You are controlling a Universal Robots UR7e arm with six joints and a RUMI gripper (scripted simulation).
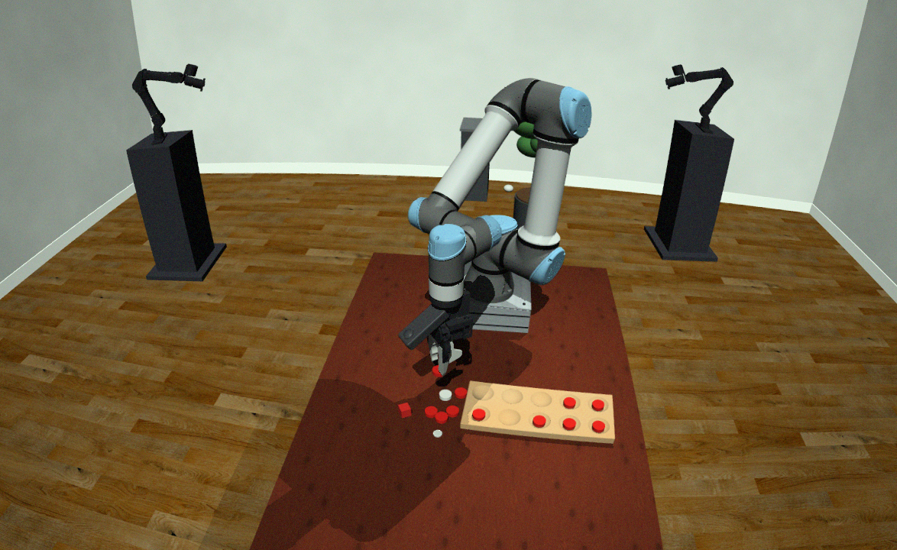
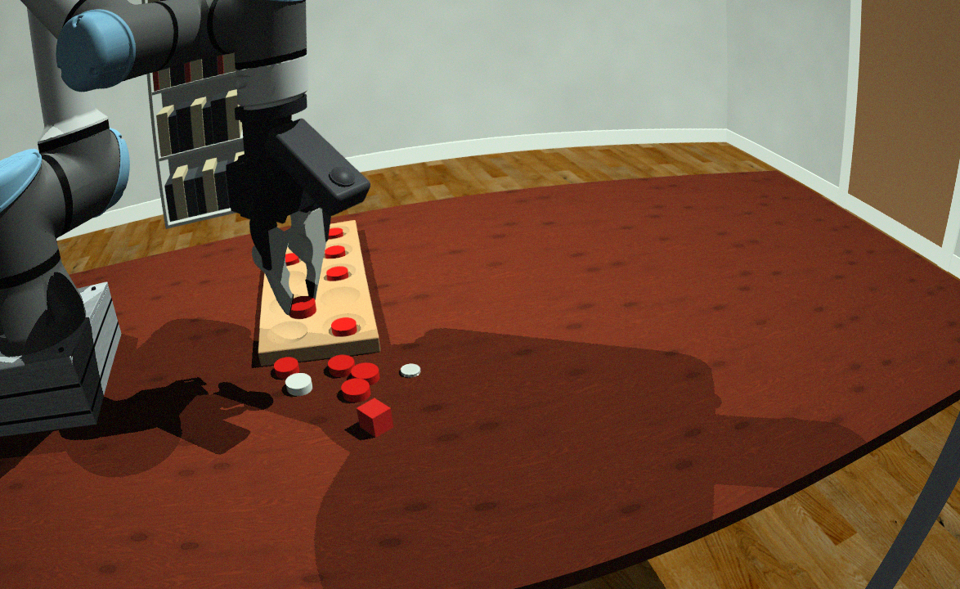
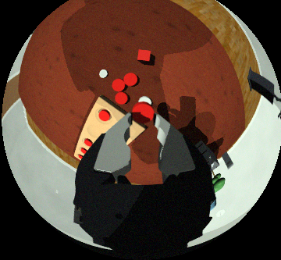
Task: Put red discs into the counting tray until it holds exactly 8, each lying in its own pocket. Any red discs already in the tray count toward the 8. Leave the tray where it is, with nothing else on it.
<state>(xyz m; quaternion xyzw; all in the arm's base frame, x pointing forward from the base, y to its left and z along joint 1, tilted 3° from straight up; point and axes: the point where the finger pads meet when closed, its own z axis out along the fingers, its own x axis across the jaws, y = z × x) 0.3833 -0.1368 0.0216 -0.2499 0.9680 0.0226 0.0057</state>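
Your gripper (image 1: 441, 371) (image 2: 300, 302) (image 3: 142, 113) is pinching one red disc (image 1: 436, 371) (image 2: 302, 307) (image 3: 143, 112) at its tips, its fingers standing a little apart, closed against the disc's sides. The disc is hanging above the table, looking roughly level. The counting tray (image 1: 526, 408) (image 2: 315, 343) (image 3: 136, 129) is lying lower than the fingertips, off to their left in the wrist view. Six red discs are sitting in separate pockets, so this one is making seven, and one more is going to be needed.

You are probably carrying it toward a free pocket. The end pocket (image 1: 481, 392) (image 2: 288, 330) in the row nearer the robot base is seeming the closest to your fingers. For a good placement, you are wanting to move across at this height, centre the disc over that hollow, then lower straight down with its face flat. Opening early is risking a disc leaning on the pocket's edge; opening widely is risking a nudge to the tray. Once it is settling, you are best parting the fingers gently and lifting straight up.

Four loose red discs are lying below the fingers, outside the tray, along with two white discs (image 1: 445, 394) (image 2: 298, 384) (image 3: 145, 100) and a red cube (image 1: 404, 410) (image 2: 374, 417) (image 3: 144, 55), which are needing to stay out.
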